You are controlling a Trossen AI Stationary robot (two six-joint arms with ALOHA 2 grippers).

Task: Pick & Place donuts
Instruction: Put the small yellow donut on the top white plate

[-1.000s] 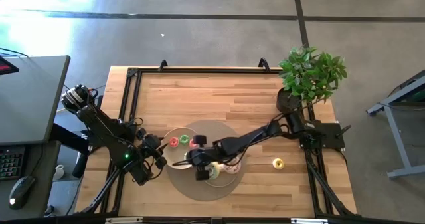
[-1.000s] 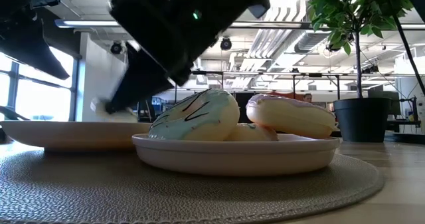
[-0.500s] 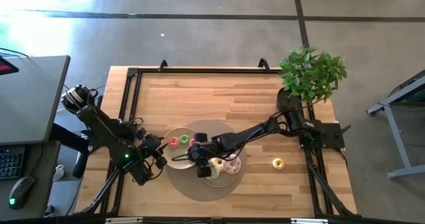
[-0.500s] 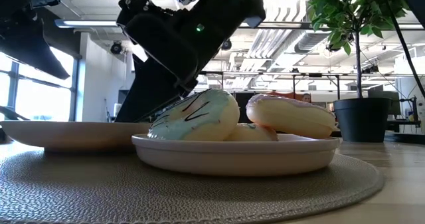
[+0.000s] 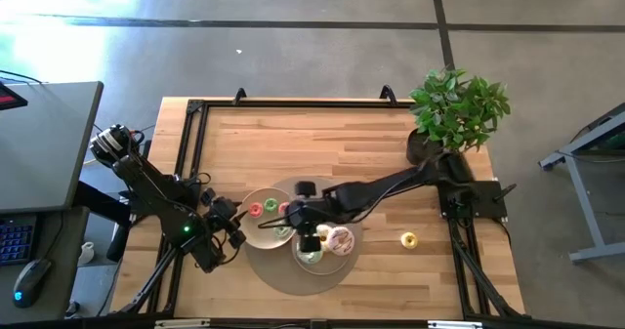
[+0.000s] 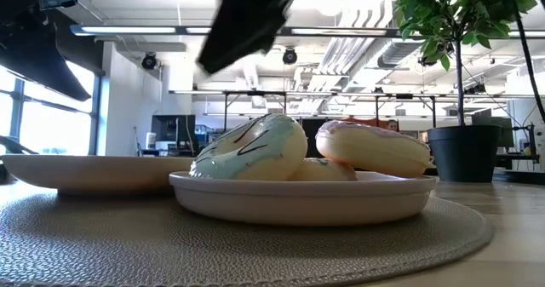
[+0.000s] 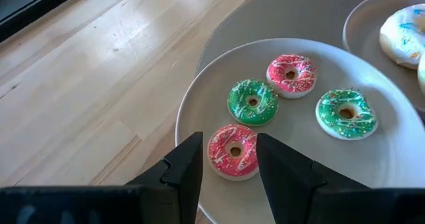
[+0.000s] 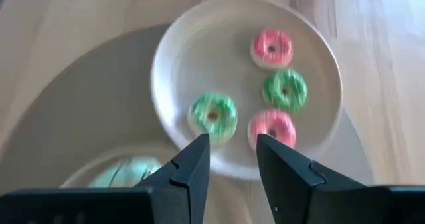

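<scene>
From the high view I have the right gripper (image 5: 306, 239) over the round mat, between the two plates, and the left gripper (image 5: 232, 233) parked at the left plate (image 5: 248, 204)'s edge. One yellow mini donut (image 5: 408, 239) lies alone on the counter (image 5: 322, 139), well apart.

The low view shows the large donuts (image 6: 255, 148) heaped in the near plate (image 6: 298, 198); they look glossy, rigid and light, so I expect them to skid if pinched on the icing.

In the left wrist view my fingers (image 7: 182, 167) stand apart, empty, just short of a pink mini donut (image 7: 233, 151).

The right wrist view looks down on four minis (image 8: 214, 115), fingers (image 8: 192, 165) parted and empty. I'd grip across the ring, one finger through the hole.
</scene>
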